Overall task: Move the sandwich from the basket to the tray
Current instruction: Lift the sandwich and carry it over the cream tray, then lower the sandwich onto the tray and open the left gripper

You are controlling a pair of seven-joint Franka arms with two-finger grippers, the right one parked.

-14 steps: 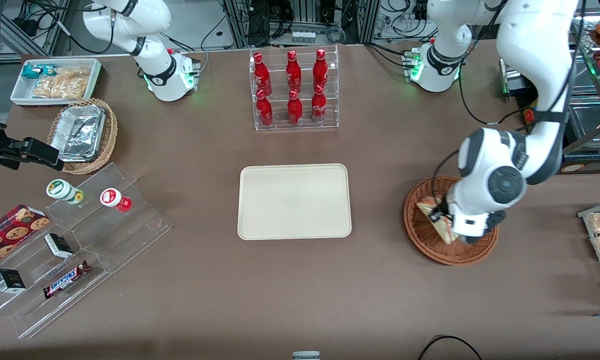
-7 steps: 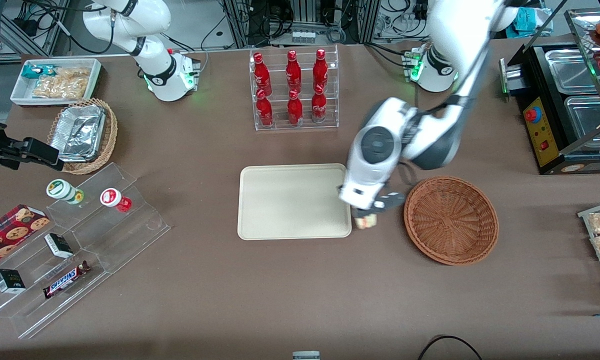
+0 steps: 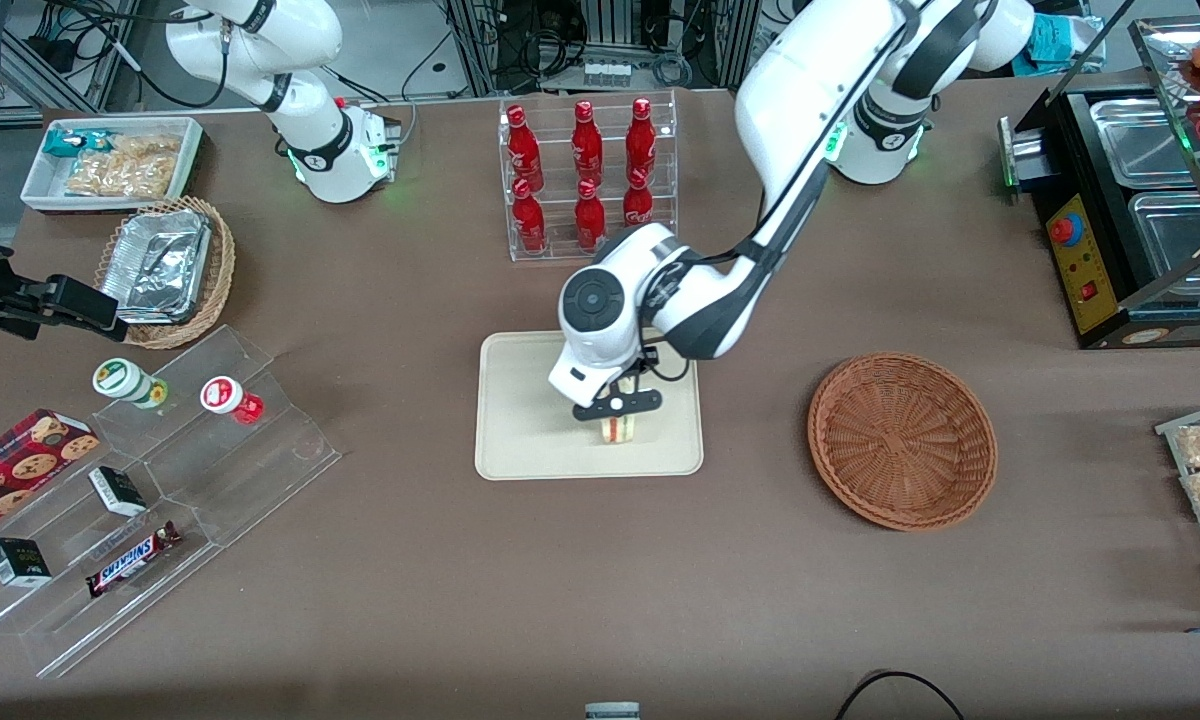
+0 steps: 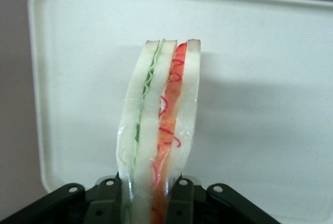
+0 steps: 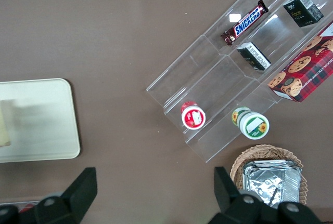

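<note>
Transport looked done: the pincer (image 3: 617,418), clamped on the sandwich (image 4: 160,125), hung over the tray (image 3: 520,400). Lowering and release remained; the basket (image 3: 901,440) sat empty.

"SNICKERS" on chocolate bar (image 5: 245,23)

Robot lab: cable-strewn racks (image 3: 610,40), staged snack table (image 3: 410,580).

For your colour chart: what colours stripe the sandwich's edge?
Red and green between white bread, clearest in the wrist view: sandwich in the gripper.
</note>
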